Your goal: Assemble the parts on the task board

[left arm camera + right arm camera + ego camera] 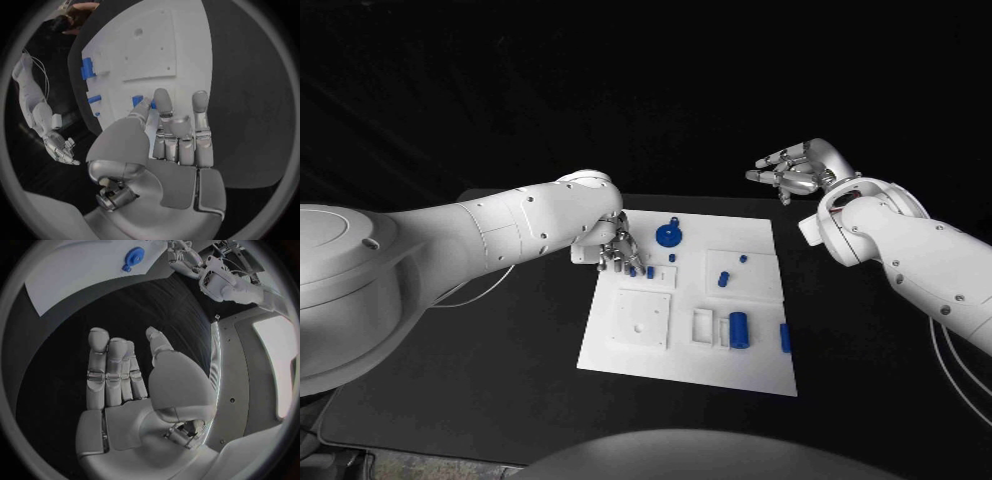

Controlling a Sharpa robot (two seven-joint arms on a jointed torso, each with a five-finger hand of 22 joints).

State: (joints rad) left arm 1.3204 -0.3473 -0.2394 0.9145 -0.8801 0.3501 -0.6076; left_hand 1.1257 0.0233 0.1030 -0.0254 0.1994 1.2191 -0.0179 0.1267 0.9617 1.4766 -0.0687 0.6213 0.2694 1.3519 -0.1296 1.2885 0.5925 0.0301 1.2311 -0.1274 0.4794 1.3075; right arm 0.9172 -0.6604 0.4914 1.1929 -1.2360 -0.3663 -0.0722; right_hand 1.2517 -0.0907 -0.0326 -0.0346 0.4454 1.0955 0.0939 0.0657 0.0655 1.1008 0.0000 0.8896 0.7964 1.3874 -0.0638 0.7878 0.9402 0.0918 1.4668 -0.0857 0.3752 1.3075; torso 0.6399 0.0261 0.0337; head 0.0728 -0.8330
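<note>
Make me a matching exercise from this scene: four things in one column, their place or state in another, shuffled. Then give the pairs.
Things:
1. silver left hand
2. silver right hand
3. round blue disc part
4. blue cylinder part

Places or states:
A. lies near the white task board's near edge
B. fingers down at the board's far left corner
C. open, raised beyond the board's far right corner
D. sits near the board's far edge

Pairs: 1-B, 2-C, 3-D, 4-A

Left hand [178, 145] over the far left corner of the white task board [181, 50], fingers [164, 102] straight and close together, nothing held. Small blue part [137, 100] on the board just beside the thumb tip. More blue parts [87, 68] along the board's far side. Right hand [62, 150] off the board, over black table [244, 100].
</note>
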